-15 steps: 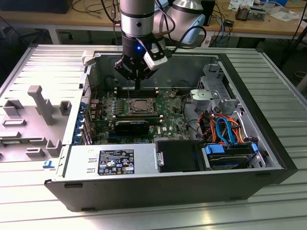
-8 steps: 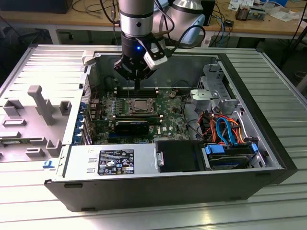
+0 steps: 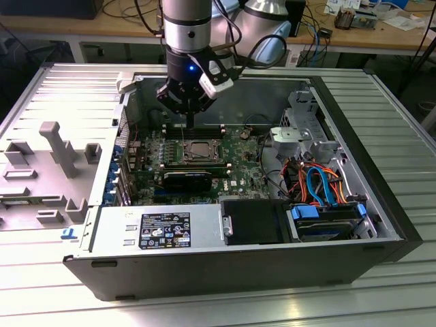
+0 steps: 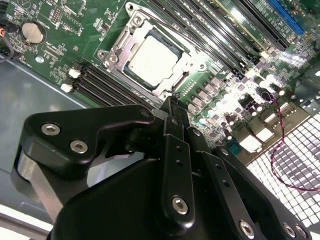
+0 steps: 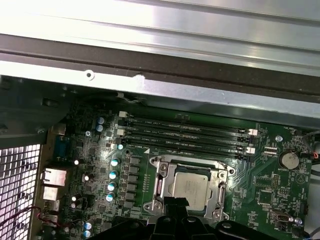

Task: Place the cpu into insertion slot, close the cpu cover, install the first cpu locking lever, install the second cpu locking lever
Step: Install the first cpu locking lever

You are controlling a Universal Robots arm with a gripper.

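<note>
A: Where's the cpu (image 4: 151, 58)?
B: Centre-upper in the second wrist view, seated in the insertion slot (image 4: 131, 24) with the cpu cover (image 4: 116, 47) down around it.
A: Any legible print?
B: "DELL", on the motherboard.
A: The gripper (image 4: 172, 107)?
B: Pointing straight down just above the socket, fingers pressed together, holding nothing

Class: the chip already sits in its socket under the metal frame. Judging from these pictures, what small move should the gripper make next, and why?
Probably a short drop toward the lever along the socket's edge. The chip lies flat with the frame down around it, and the gripper hangs closed just beside the socket, holding nothing. Whether that lever is already hooked, I can't tell.
</note>
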